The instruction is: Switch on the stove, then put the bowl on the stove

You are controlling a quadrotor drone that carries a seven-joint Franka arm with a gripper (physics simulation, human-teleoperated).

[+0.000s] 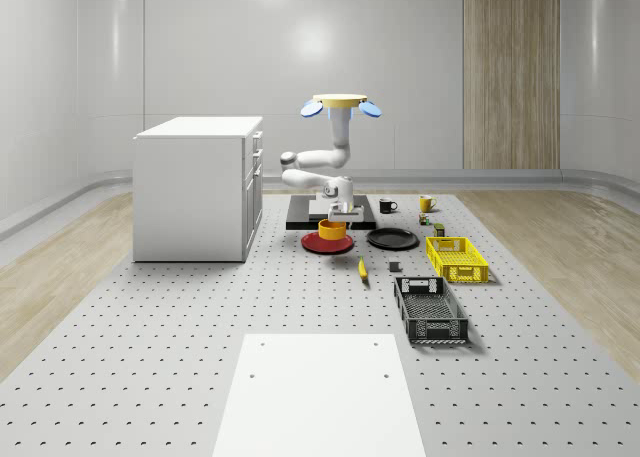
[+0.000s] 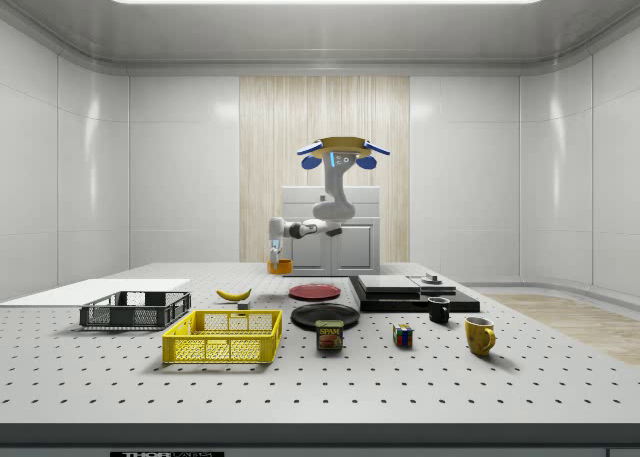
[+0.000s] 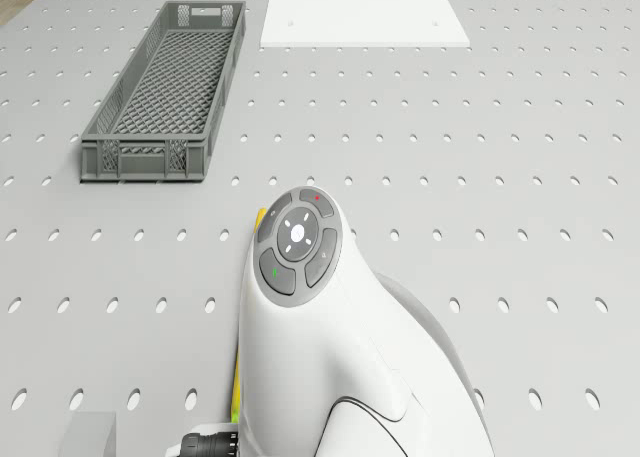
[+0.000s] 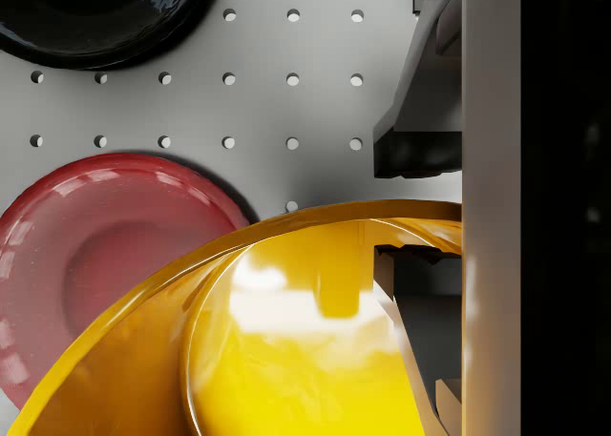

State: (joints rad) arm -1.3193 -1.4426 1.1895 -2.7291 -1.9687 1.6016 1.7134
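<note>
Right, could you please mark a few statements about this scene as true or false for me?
1. The gripper clamps the bowl at its rim. True.
2. The bowl sits on the stove. False: it is held over the red plate, beside the stove.
3. The banana lies inside the yellow basket. False: it lies on the table between the red plate and the grey crate.
4. The drone hovers in the air, resting on nothing. True.
</note>
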